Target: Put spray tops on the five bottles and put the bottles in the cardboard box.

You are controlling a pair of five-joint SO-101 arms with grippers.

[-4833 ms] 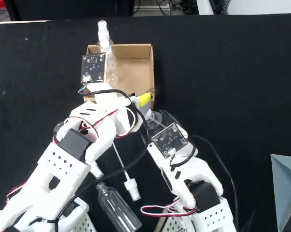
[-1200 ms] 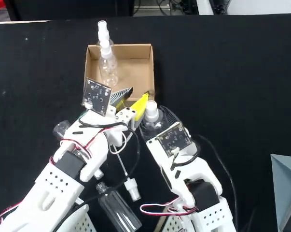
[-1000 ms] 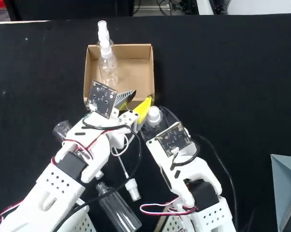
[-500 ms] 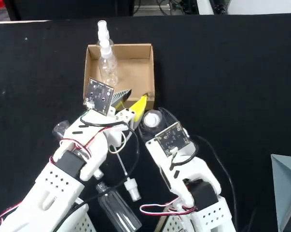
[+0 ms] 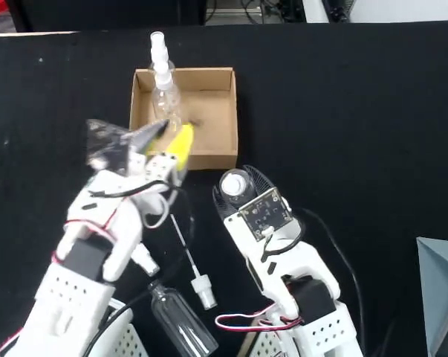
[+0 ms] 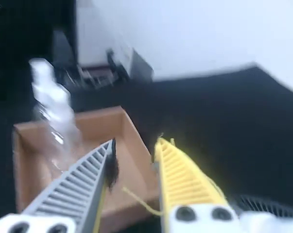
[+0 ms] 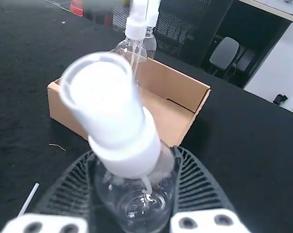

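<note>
1. The high view shows the left gripper as a blur over the lower left part of the cardboard box. The left wrist view shows its state: the grey and yellow fingers stand moderately apart with nothing between them.
2. In the high view the right gripper sits just below the box's lower right corner. The right wrist view shows its black fingers closed around the held bottle, which is clear, stands upright and has a white spray top on its neck. I cannot tell whether that top is screwed tight.
3. The two boxed bottles stand in the upper left corner of the box with their sprayers on.
4. At the bottom centre of the high view a lying bottle rests on its side with no top. Just beside it lies a loose spray top, its thin tube pointing toward the upper left.
5. The table is covered in black. A grey object sits at its lower right edge.
6. The left wrist view takes in a white wall. The right wrist view takes in a chair behind the table.
7. Count: five bottles, five spray tops (four fitted, one loose), one box and two arms.
</note>
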